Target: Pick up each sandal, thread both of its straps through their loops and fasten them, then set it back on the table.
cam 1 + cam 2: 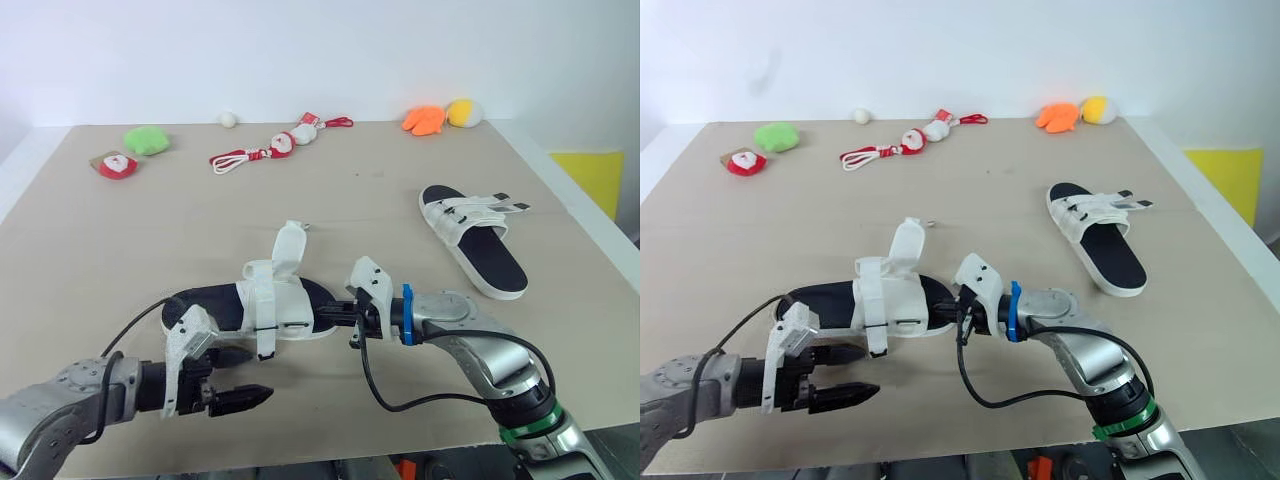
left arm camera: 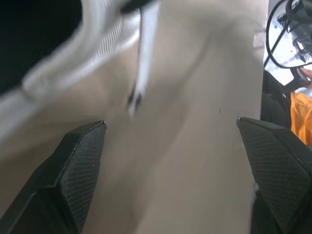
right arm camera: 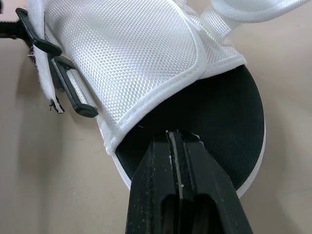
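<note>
The near sandal (image 1: pixel 275 298), black footbed with white straps, lies on the table (image 1: pixel 400 200) in front of me. One of its straps (image 1: pixel 288 248) stands up loose, and another hangs down its near side (image 2: pixel 141 58). My right gripper (image 1: pixel 338 318) is shut, its tips (image 3: pixel 178 134) resting on the toe end of the footbed with nothing between them. My left gripper (image 1: pixel 240 376) is open just in front of the sandal's heel half, holding nothing. A second sandal (image 1: pixel 478 240) lies flat at the right, its straps unfastened, their loose ends sticking out to the right.
Along the far edge lie a green plush (image 1: pixel 146 139), a red Santa toy (image 1: pixel 117 165), a Santa figure on a red-and-white cord (image 1: pixel 268 150), a white ball (image 1: pixel 228 119), and orange (image 1: pixel 424 119) and yellow (image 1: pixel 464 112) plush toys. The table's right edge runs close to the second sandal.
</note>
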